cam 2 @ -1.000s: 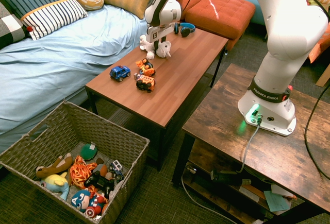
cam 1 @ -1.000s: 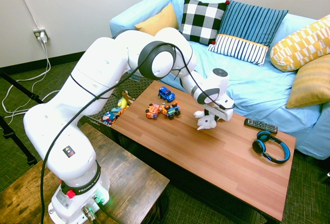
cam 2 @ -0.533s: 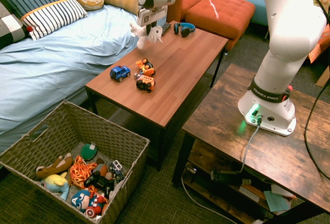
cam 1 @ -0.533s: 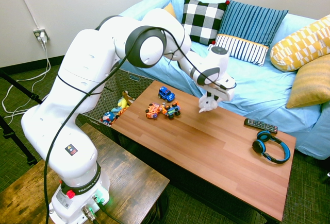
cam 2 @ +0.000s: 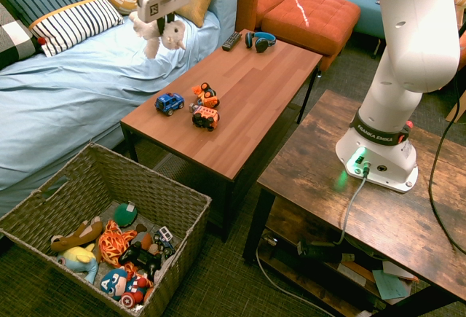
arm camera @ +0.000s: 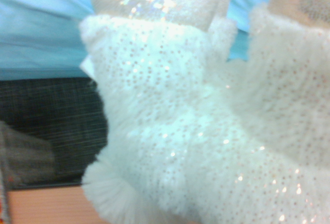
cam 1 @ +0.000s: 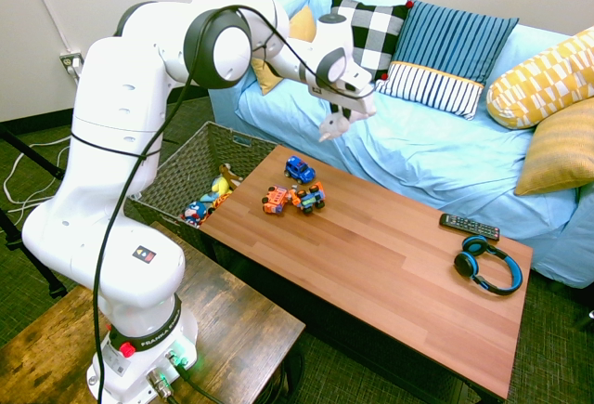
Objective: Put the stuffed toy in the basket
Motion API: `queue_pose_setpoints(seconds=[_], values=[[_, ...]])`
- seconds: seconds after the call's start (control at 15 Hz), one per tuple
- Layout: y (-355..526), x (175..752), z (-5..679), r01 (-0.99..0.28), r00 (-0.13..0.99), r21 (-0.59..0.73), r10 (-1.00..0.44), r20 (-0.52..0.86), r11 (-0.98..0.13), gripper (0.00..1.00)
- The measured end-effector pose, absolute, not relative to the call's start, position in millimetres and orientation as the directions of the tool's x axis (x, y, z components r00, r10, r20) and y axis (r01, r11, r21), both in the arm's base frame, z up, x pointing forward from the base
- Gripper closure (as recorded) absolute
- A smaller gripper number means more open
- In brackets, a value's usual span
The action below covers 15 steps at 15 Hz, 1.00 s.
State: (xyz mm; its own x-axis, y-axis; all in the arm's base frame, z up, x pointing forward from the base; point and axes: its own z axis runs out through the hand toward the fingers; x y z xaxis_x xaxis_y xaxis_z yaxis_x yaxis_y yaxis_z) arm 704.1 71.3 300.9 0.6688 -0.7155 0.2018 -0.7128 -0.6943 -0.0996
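Stuffed toy (cam 2: 173,35) up and away from the coffee table (cam 2: 240,91), now over its sofa side, clamped in the gripper (cam 2: 169,22). Nearest, second exterior view: basket (cam 2: 149,186) off the table's end, black game controller (cam 2: 142,258) inside; first exterior view doesn't show the controller. Toy cars (cam 2: 205,118) on the table, towards that end. Wrist view alone: glittery specks in the plush's fur. Farthest, second exterior view only: orange ottoman (cam 2: 309,25) beyond the table's far end.
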Motion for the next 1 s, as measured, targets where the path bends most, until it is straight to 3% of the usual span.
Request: queue_pose_setpoints(seconds=[0.6,1.0], values=[[327.2,647.1,213.6,-0.653,0.739,-0.054,-0.651,0.171,-0.755,1.00],[409.7,591.8,133.3,-0.586,0.798,-0.006,-0.578,0.170,-0.810,1.00]])
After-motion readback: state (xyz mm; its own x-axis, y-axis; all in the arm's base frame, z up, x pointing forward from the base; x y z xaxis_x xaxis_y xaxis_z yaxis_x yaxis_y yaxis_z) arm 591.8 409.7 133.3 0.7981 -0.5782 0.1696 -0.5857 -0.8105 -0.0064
